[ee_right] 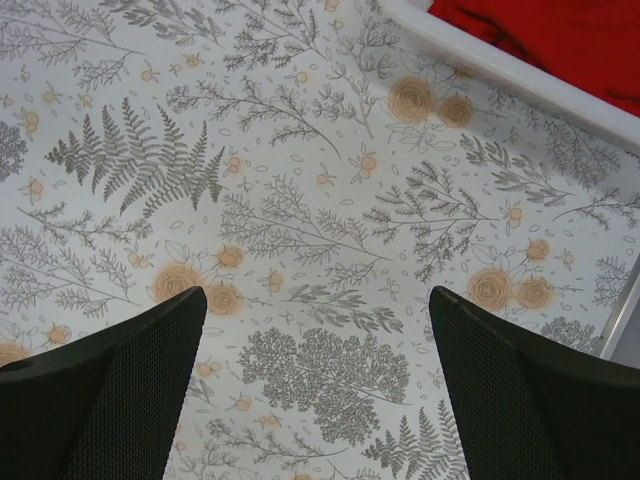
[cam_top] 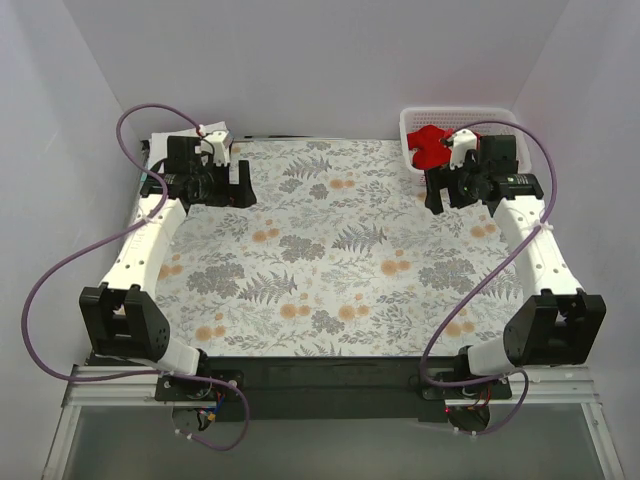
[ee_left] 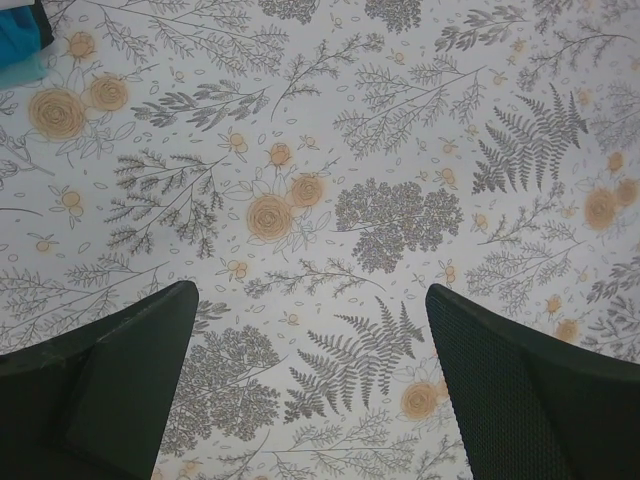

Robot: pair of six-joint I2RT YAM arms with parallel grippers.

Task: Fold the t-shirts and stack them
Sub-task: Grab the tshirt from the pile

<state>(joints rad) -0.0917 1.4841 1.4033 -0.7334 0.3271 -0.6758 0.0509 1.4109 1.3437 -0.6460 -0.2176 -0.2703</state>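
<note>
Red t-shirt (cam_top: 430, 144) lies in basket (cam_top: 457, 112) just beyond right hand (cam_top: 448, 198).

Nothing to read here, folks: no word, label, brand or number is legible in any view. The table (cam_top: 330, 250) shows only its print of ferns and orange blooms, and the white basket (cam_top: 455, 113) at its far right corner carries no legible mark.

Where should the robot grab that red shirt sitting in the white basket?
Probably a raised fold on top of the red shirt, coming straight down with the right gripper, which is open and closest. The shirt lies crumpled inside the basket, whose walls block any sideways approach; a bunched ridge gives it cloth to pinch.
</note>
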